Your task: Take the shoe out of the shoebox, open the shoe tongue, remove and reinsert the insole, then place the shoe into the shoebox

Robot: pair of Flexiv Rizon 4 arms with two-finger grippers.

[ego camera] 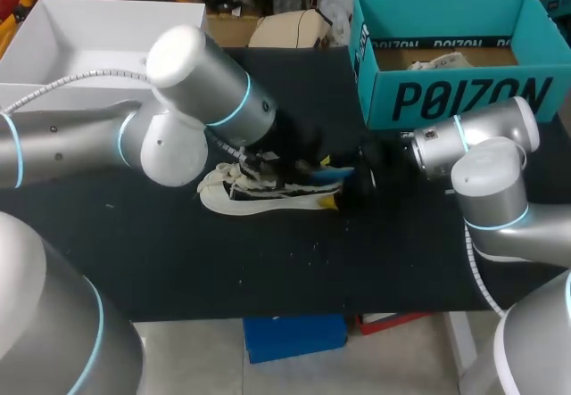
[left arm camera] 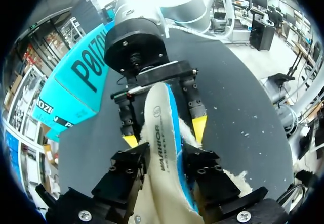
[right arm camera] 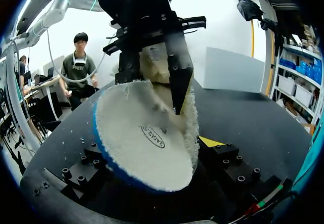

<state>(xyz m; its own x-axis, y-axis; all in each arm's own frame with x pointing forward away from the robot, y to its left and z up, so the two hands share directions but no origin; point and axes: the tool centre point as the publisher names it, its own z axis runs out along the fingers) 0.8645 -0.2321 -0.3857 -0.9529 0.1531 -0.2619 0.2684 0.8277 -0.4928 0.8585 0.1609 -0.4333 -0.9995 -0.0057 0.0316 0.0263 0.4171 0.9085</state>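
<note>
Beneath my left gripper (right arm camera: 152, 93) and right gripper (left arm camera: 164, 134): table (ego camera: 178, 261), black-topped, bearing every item listed below.

Beyond my right gripper, well apart from it: shoebox (ego camera: 464, 101), teal card, open at the top. Judged light and thin-walled, so it may slide if knocked.

Under my left gripper, between my two grippers: shoe (ego camera: 263, 197), out of the shoebox, resting on its pale sole. Judged light, with a fairly stiff sole and a soft upper and laces. Best taken at the heel collar, where it should keep its shape.

Between my left jaws: insole (right arm camera: 142, 138), out of the shoe, with a smooth white face, a blue edge and a fleecy fringe.
- My left jaws are closed on it across its width, both sides touching.
- My right jaws stand apart, straddling the shoe's heel. They have stopped against it, so I count them as gripping.

The insole is judged very light, thin and floppy, and its free end should droop or curl. The fleece ought to give some grip, while the smooth face may slip. Hold it near the middle, pinched edge to edge.
</note>
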